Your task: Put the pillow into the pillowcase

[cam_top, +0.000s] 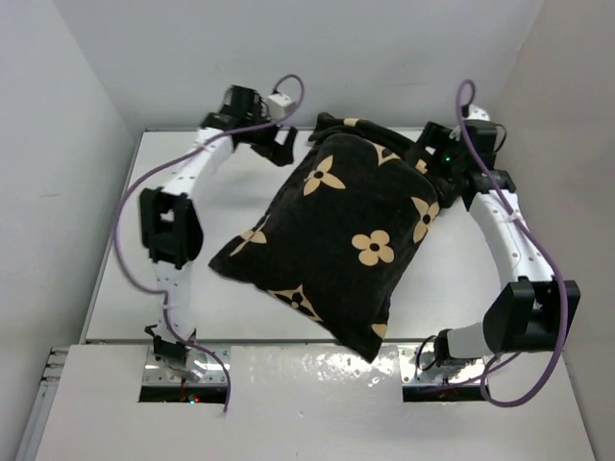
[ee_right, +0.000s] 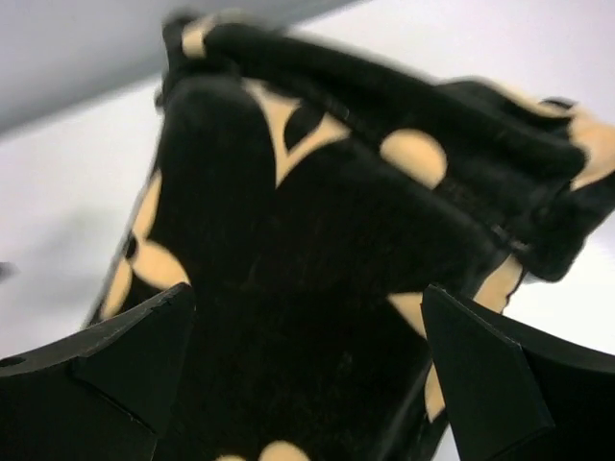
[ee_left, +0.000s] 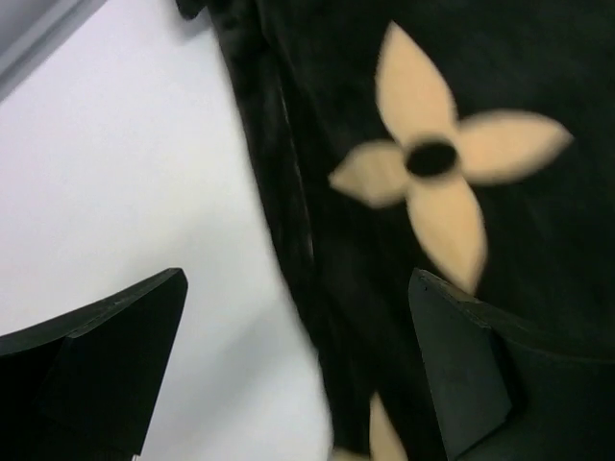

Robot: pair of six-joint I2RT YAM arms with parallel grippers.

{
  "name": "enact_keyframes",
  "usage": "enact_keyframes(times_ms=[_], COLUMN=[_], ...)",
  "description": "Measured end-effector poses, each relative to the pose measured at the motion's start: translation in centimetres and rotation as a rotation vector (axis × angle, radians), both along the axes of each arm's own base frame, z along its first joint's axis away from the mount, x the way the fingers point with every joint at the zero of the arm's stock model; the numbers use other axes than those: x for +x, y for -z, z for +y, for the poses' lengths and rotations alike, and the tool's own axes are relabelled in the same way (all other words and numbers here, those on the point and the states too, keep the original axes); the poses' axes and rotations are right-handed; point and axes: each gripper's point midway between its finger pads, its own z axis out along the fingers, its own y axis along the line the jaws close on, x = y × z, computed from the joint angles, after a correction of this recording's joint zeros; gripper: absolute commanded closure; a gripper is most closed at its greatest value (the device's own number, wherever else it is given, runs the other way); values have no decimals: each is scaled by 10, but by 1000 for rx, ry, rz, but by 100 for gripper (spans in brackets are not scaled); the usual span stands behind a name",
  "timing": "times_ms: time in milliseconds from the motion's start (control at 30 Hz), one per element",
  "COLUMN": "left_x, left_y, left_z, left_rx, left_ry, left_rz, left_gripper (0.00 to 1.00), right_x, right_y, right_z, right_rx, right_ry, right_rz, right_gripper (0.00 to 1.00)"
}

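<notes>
Across the middle of the white table [cam_top: 125, 288]: pillowcase [cam_top: 336, 230], slantwise and puffed up, near corner reaching toward the arm bases, far end bunched between both claws. Looks stuffed, swelling evenly from corner to corner, so probably holds the pillow already. Shows no cream fabric in any view, though, so cannot be confirmed from outside. Gathers into thick folds at the far end, likely the mouth of the cover, crumpled there from being drawn over its filling. Flanked at that end on one side by the left gripper [cam_top: 274, 139], jaws spread wide and gripping nothing; seen from its own wrist [ee_left: 298, 283], one finger over bare table, the other over the flower-printed edge. Flanked on the other side by the right gripper [cam_top: 437, 178], likewise wide apart [ee_right: 307, 293], poised over the folded black velvet with nothing pinched. Reads as a let-go: cover resting on the table under its own weight, free of both claws.
</notes>
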Motion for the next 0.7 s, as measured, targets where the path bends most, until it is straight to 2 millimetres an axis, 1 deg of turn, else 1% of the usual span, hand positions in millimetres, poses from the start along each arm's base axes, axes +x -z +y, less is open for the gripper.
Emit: enact_keyframes(times_ms=[33,67,100,133,167,200,233,267,300,333,367,400,433,467,500,533,567,600,633,667,700], left_x=[-14,-30,-51,-77,-104,-132,-156,-177,-199,-214,-229,-243,-252,-253,-247,-238,-227,-215,-198,-187,-154], left_y=[-15,-33,-47,-55,-59,-56,-48,-37,-16,5,28,54,78,95,107,112,113,113,111,109,104], left_z=[9,17,30,39,44,45,42,35,29,25,22,19,19,22,26,32,40,51,66,74,105], left_rx=[2,5,17,24,30,32,31,28,31,42,56,75,97,113,126,132,136,152,173,182,224], left_ry=[33,69,97,128,164,204,247,291,330,356,376,393,400,390,358,322,272,224,163,130,23], left_rz=[5,-6,-12,-8,2,30,65,95,148,199,261,328,385,410,421,418,406,390,364,344,289], left_gripper=[0,0,0,0,0,0,0,0,0,0,0,0,0,0,0,0,0,0,0,0,0], right_x=[-3,-5,-7,-11,-13,-16,-19,-23,-27,-31,-36,-41,-47,-54,-60,-66,-71,-77,-83,-91,-101], right_y=[6,15,25,41,54,69,86,103,119,133,146,158,168,177,183,188,191,192,192,191,188], right_z=[11,18,21,24,27,31,34,38,43,48,56,65,74,84,93,104,114,129,143,162,183], right_rx=[-18,-34,-47,-60,-65,-66,-67,-69,-68,-68,-67,-65,-67,-71,-78,-81,-88,-88,-83,-72,-55], right_ry=[-37,-60,-70,-80,-87,-97,-106,-115,-128,-144,-164,-186,-211,-234,-254,-268,-285,-308,-330,-363,-400], right_rz=[15,35,61,100,133,171,211,253,293,330,365,400,423,442,444,442,432,412,392,362,338], right_gripper=[1,1,1,1,1,1,1,3,7,12,18,28,32,40,55,60,63,68,69,69,70])
